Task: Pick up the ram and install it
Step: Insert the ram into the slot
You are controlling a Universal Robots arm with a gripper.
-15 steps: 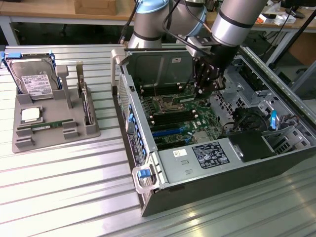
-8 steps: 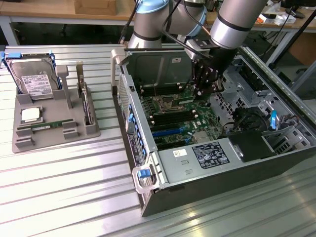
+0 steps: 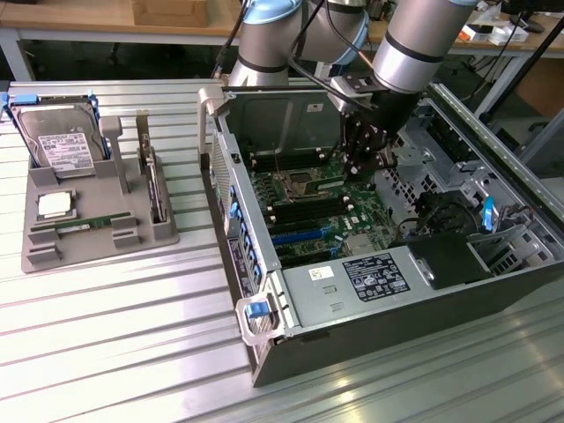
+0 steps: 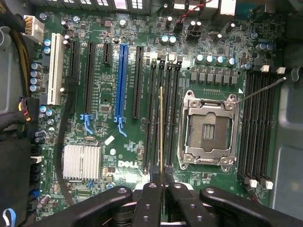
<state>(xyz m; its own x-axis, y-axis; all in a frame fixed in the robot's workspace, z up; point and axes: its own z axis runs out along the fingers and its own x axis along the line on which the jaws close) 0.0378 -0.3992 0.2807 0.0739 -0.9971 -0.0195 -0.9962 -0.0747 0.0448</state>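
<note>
Black gripper fingers [image 4: 150, 198] sit closest to my wrist camera, squeezed together on the near end of the long, narrow, flat green ram stick [image 4: 162, 132]. My gripper [image 4: 163, 182] is clamped on it. I see the ram stick edge-on, a thin line running away from the fingertips.

It runs parallel to the bank of four long black memory slots [image 4: 152, 109] and lines up over one of the inner ones, just beside the empty square CPU socket with a silver metal frame [image 4: 208, 130]. Can't tell whether its lower edge touches the slot or sits just above it. A second bank of black memory slots [image 4: 258, 127] is on the far side of the socket.

The green Dell motherboard [image 4: 128, 151] is underneath. The long blue expansion slot [image 4: 121, 80], white expansion slot [image 4: 55, 68] and finned silver heatsink [image 4: 82, 162] are all well apart from the ram stick.

Exterior view: my silver-grey arm [image 3: 414, 44] reaches down into the open dark tower case [image 3: 352, 348], which lies on its side on the ribbed aluminium table [image 3: 106, 352].

On the exterior view's left, a grey plastic fixture tray [image 3: 40, 256] stands apart from the case. It holds:
- a second ram stick [image 3: 85, 226], green, lying flat
- a square silver CPU chip [image 3: 55, 205] just beside that
- a large silver hard drive with a white label [image 3: 60, 145] propped at the tray's far end
</note>
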